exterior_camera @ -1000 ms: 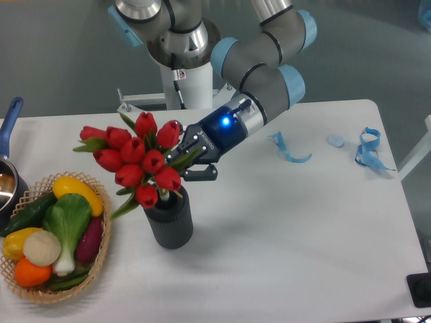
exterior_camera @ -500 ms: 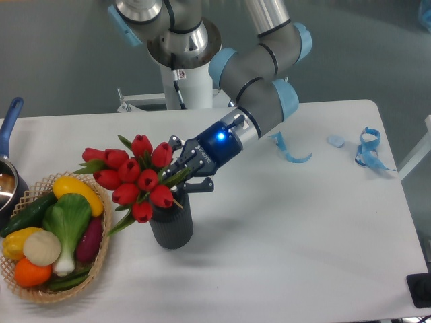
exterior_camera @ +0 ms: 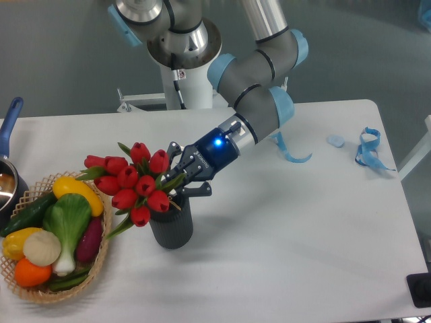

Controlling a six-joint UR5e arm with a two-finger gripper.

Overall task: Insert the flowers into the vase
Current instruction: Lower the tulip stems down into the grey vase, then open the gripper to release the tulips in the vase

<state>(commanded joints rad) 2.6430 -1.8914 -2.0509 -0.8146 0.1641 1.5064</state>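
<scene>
Clamped on the green stems of the flowers, the gripper is held well above the table, reaching down and leftward from the arm. Its dark fingers are closed around the stems just above the mouth of the vase, and a blue light is seen on the gripper body behind them.

About ten red tulip buds are bunched ahead of the fingers, fanned out wider than the vase, with green leaves showing at the upper and lower edges. The bunch is tilted away from the gripper toward the wicker basket. The stem ends appear to be lowered into the vase mouth, though how deep cannot be told, since the buds hide the rim.

Directly beneath the fingers the vase is stood upright: a dark grey ribbed cylinder. Beyond the buds, on the far side from the gripper, the basket of vegetables is placed near the vase but apart from it, and a pot with a blue handle is cut by the frame edge. Behind the gripper, blue ribbon scraps are scattered well apart from the vase.
</scene>
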